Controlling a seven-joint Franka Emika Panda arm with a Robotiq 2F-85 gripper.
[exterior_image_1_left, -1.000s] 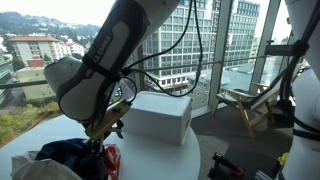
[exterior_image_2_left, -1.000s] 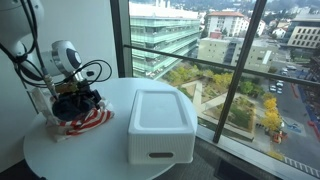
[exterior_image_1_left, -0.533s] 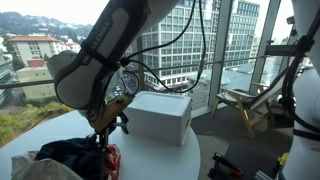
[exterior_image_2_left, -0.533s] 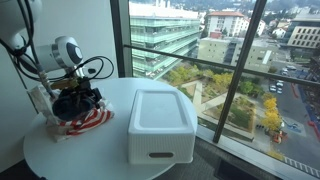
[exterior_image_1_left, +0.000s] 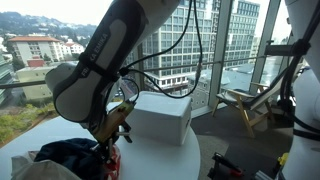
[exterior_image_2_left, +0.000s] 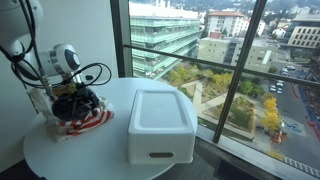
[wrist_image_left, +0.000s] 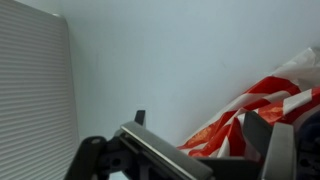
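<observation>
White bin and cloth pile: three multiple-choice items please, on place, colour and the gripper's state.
1. Where does the white bin stand? A on the round table; B on the floor; C on a chair.
2. The striped cloth by the gripper is: A green and yellow; B red and white; C plain black.
3. The gripper's jaws are: A shut on the bin; B shut on a cup; C open.
Answers: 1 A, it rests on the tabletop; 2 B, red and white stripes show; 3 C, the fingers stand apart.
</observation>
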